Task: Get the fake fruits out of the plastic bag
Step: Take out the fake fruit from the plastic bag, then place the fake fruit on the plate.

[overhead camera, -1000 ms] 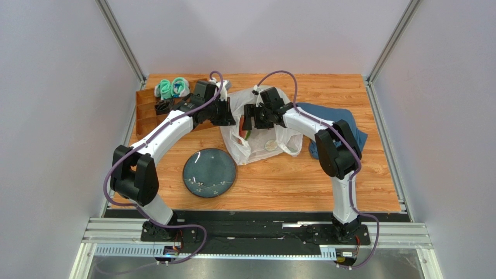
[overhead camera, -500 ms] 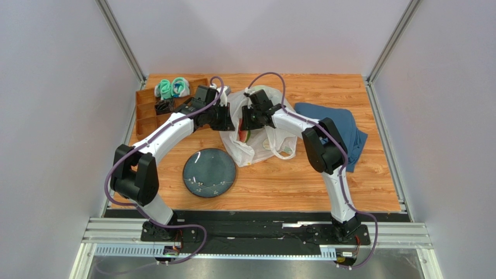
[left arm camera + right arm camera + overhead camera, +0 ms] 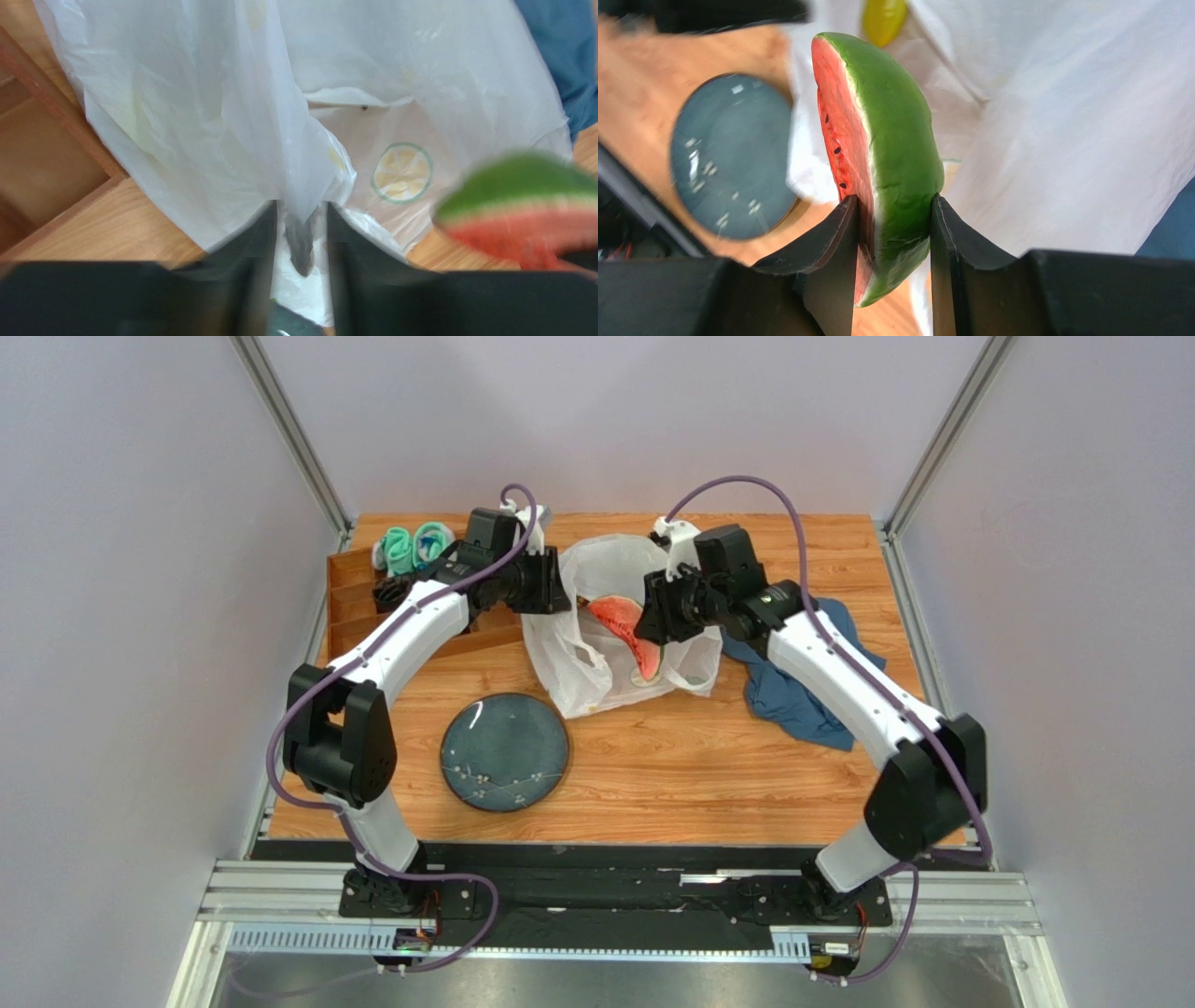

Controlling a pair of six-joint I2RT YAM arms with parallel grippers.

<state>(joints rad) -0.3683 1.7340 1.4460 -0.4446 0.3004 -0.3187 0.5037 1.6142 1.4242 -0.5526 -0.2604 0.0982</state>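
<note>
Holding red-and-green plastic watermelon slice (image 3: 892,133) in my right gripper (image 3: 892,210) | left gripper (image 3: 300,218) is letting go of thin white lemon-print bag (image 3: 210,105) | next: set slice on near bench (image 3: 701,756)

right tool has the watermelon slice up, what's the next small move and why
Probably swing the right tool sideways off the plastic bag, toward the plate, before lowering. It is shut on the watermelon slice, which hangs over the bag's mouth, while the left tool is letting go of the bag's edge.
</note>
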